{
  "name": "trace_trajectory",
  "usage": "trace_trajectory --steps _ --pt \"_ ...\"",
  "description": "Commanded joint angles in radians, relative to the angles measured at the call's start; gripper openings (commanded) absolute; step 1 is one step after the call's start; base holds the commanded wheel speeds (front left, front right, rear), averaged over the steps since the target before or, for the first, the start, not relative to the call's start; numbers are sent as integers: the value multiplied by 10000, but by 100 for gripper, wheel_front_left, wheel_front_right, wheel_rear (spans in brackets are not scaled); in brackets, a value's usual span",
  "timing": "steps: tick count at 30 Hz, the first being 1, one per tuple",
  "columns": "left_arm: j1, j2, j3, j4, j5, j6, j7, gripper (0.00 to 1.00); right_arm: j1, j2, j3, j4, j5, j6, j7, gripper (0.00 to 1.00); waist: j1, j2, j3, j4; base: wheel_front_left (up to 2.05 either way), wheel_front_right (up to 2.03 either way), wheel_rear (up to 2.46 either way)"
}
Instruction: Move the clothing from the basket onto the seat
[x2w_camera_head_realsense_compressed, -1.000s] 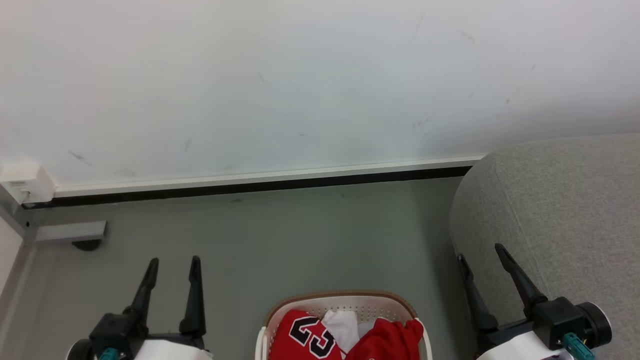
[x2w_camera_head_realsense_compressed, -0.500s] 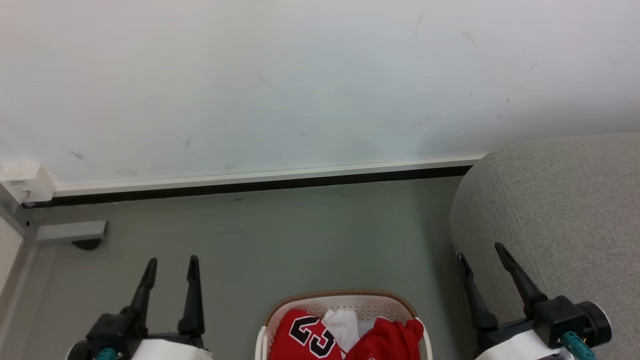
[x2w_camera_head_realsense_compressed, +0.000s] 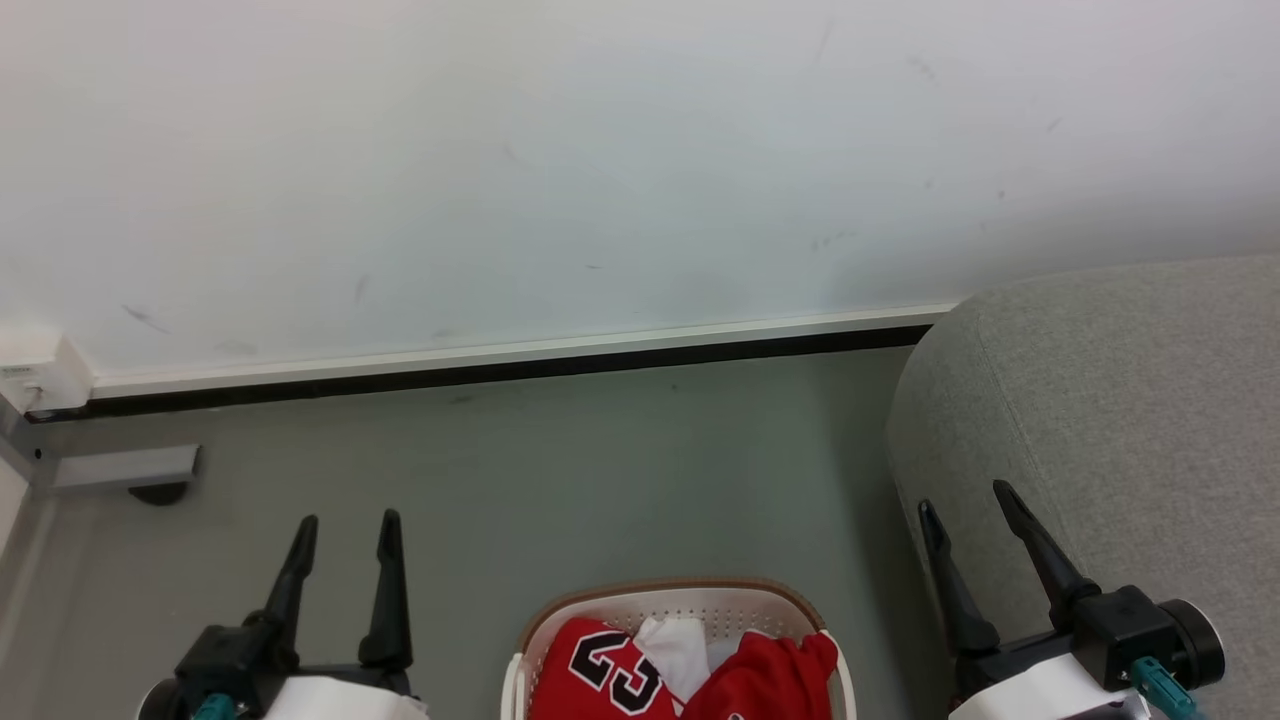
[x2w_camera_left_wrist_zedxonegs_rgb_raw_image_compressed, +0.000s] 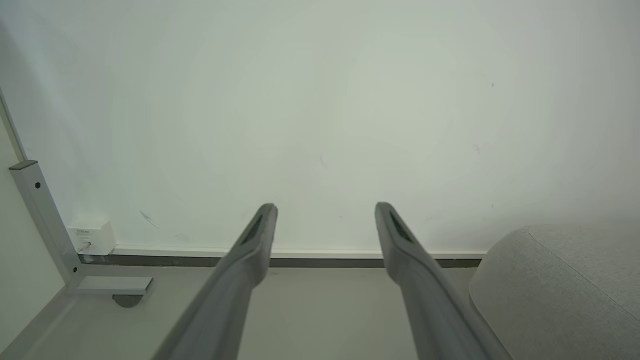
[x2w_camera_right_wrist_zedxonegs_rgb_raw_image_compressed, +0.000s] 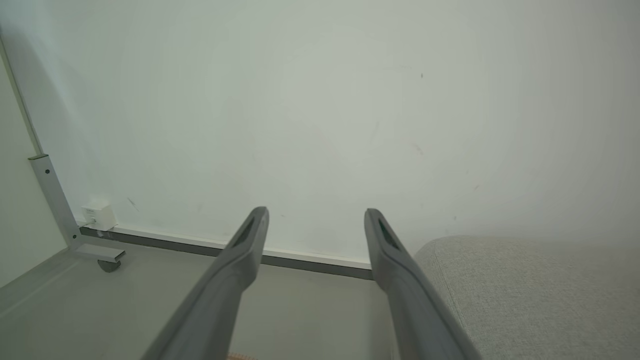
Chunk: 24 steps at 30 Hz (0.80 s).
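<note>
Left pincer (x2w_camera_head_realsense_compressed: 347, 520) spread wide, empty, above floor (x2w_camera_head_realsense_compressed: 600, 470). Right pincer (x2w_camera_head_realsense_compressed: 962, 497) likewise spread and empty, in front of seat's (x2w_camera_head_realsense_compressed: 1120, 400) rounded end. Between them, below both sets of fingertips: basket (x2w_camera_head_realsense_compressed: 660, 587) on floor, touched by neither. Inside: clothing (x2w_camera_head_realsense_compressed: 590, 672), red, heaped, number 23 up, white cloth (x2w_camera_head_realsense_compressed: 680, 645) tucked in the middle. Seat just right of basket. From head: basket and contents. From wrists: wall (x2w_camera_left_wrist_zedxonegs_rgb_raw_image_compressed: 320, 100), seat's end, metal bracket (x2w_camera_left_wrist_zedxonegs_rgb_raw_image_compressed: 45, 220) at left.

My head view's bottom edge is cutting off the basket (x2w_camera_head_realsense_compressed: 690, 606) and clothing (x2w_camera_head_realsense_compressed: 780, 672), while its right edge is cropping the sofa (x2w_camera_head_realsense_compressed: 1100, 400).
</note>
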Motion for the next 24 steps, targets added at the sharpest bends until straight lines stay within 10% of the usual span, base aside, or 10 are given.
trace_trajectory --steps 1,24 --pt "-53 28 4 58 -119 -14 -28 100 -74 -32 -39 8 113 -21 -33 100 0 0 26 -49 0 0 0" --pt "-1008 30 -866 1543 459 -388 -19 100 -419 -32 -472 -122 884 -21 -18 100 0 0 901 -1558 0 0 0"
